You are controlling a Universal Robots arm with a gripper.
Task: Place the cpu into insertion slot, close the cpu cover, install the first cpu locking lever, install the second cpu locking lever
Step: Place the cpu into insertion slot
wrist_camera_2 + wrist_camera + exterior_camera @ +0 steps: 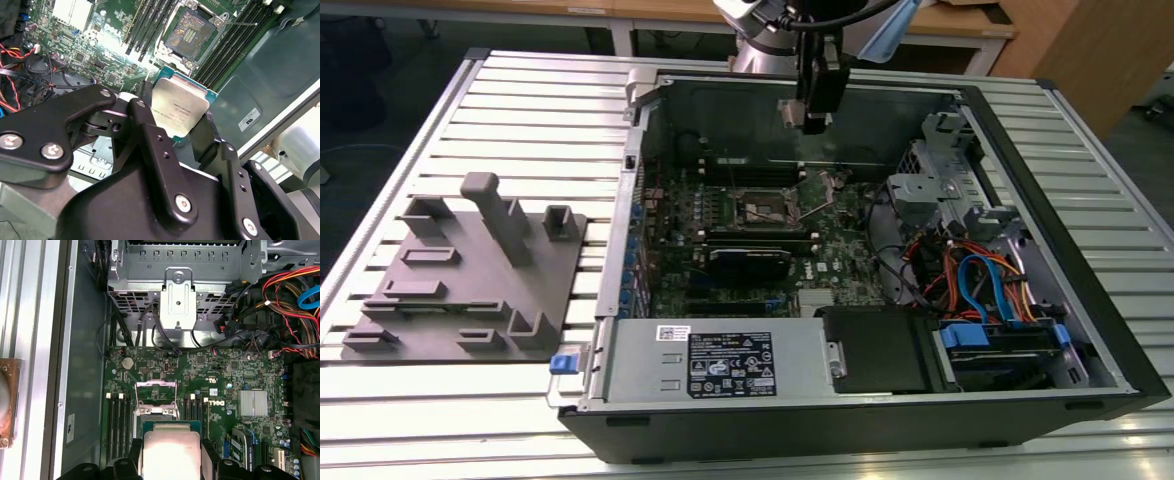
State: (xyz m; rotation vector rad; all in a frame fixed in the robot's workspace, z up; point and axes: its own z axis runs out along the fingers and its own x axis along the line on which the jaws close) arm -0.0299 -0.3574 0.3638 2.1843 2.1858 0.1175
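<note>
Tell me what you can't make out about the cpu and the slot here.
- cpu underside: it faces away from the camera in both wrist views.
- cpu's gripped edges: behind the black fingers in the second wrist view.
- cpu's near part: cut off by the picture's edge in the first wrist view.
- slot contacts: too small to judge in the exterior view.

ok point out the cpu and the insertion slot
cpu (179, 111), second wrist view, middle of its silver top
insertion slot (192, 30), second wrist view, centre of the open socket
</note>
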